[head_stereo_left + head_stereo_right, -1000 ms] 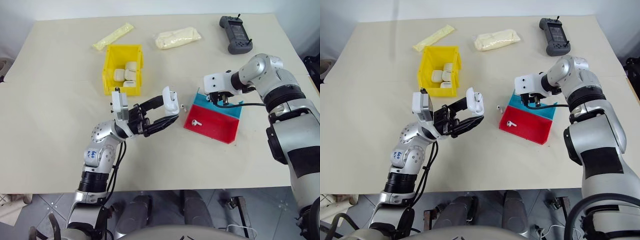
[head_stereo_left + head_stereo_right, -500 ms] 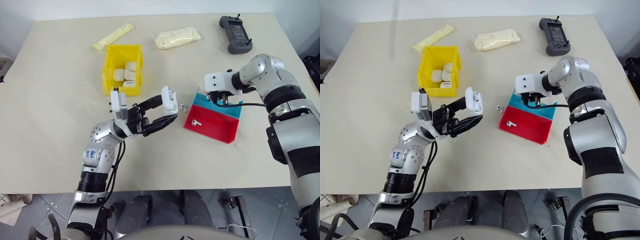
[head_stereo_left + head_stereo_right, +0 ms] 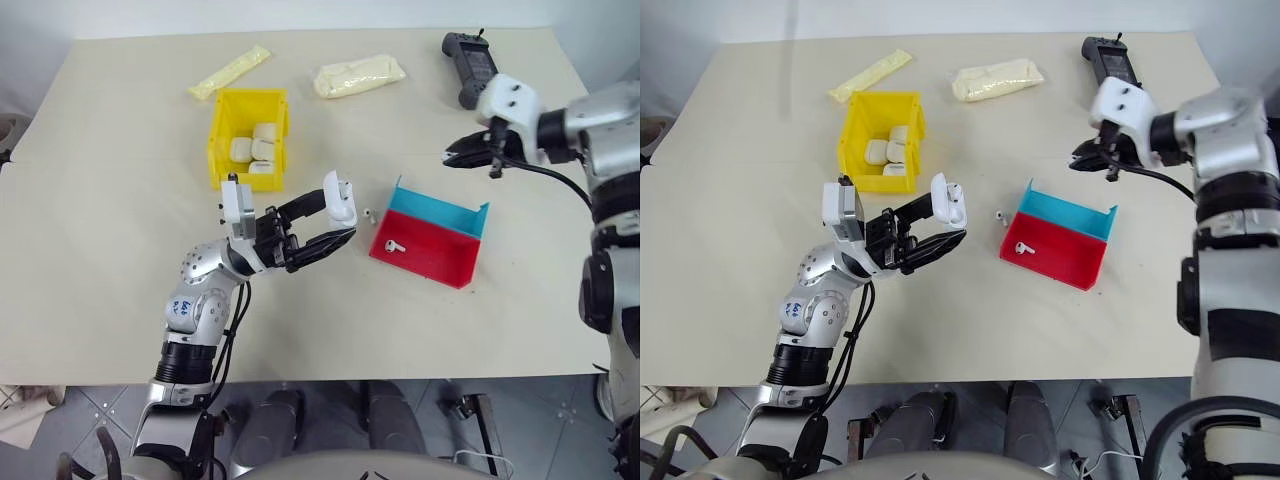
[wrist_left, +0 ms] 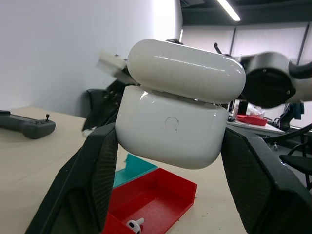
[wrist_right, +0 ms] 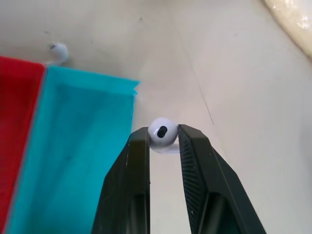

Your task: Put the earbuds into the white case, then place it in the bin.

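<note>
White case (image 4: 178,114), lid ajar, sits clamped in the left claw (image 3: 335,222); right claw (image 5: 163,141) pinches an earbud (image 5: 163,131) above the table (image 3: 120,240).

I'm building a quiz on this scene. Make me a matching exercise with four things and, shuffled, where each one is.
Things:
1. white case
2. earbud with the dark spot
3. earbud lying flat
4. black controller

Places:
A. in the red tray
B. at the table's far right edge
C. in the left gripper
D. in the right gripper

Pairs: 1-C, 2-D, 3-A, 4-B
</note>
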You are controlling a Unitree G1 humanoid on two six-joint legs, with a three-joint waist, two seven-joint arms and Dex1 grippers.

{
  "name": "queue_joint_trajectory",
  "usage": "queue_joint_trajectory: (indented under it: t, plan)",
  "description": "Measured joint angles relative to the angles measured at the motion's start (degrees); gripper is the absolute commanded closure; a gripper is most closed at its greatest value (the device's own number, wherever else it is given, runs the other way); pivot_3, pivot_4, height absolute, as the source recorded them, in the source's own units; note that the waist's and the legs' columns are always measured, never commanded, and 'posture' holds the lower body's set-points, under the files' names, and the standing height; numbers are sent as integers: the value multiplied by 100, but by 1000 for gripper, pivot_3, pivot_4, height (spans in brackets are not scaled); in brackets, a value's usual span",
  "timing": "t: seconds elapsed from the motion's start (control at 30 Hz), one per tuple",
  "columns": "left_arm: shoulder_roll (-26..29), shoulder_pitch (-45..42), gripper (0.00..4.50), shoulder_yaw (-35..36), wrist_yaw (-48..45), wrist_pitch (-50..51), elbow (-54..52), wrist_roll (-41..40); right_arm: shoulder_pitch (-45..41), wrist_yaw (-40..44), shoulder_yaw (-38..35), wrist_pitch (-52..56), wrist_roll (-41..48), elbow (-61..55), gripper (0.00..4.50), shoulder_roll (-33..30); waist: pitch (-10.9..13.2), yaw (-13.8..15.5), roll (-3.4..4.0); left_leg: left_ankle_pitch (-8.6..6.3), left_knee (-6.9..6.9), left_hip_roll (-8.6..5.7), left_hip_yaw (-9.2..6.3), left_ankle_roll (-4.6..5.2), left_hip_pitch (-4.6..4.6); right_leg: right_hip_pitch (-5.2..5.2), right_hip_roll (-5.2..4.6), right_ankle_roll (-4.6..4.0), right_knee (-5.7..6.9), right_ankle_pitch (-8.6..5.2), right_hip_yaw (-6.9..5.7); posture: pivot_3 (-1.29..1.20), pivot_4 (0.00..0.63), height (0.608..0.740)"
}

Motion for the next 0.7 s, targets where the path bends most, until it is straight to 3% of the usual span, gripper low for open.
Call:
queue_joint_trajectory:
  t: [0.13, 0.37, 0.53, 0.7]
  plan:
    - [5, -101, 1658, -36, -28, 2, 59, 4, 1631, 27, -492, 1405, 716, -2005, 4012, -295, -1, 57, 1, 0, 1, 2, -1, 0, -3, -3, 0, 0, 1, 0, -1, 0, 150, 740]
    - [6, -204, 1658, -103, -100, -2, 214, 53, 3583, -647, -1385, 3029, 1689, -4739, 4012, -448, -1, 149, 3, -1, 17, 4, 5, -1, -3, 0, 1, 1, 2, 0, 2, 0, 150, 740]
    - [-23, -223, 1658, -176, -117, -3, 214, 88, 3852, -1228, -1877, 4031, 2591, -5950, 4012, -262, -1, 179, 3, -2, 26, 3, 7, 1, -3, 2, 0, 2, 0, 1, 5, 0, 150, 740]
    - [-55, -272, 1658, -250, -181, -49, 328, 157, 3653, -1674, -2393, 5921, 4013, -6595, 4012, -215, -1, 273, 2, -6, 40, 2, 7, 5, -3, 6, 0, 2, -9, 1, 5, 0, 150, 740]
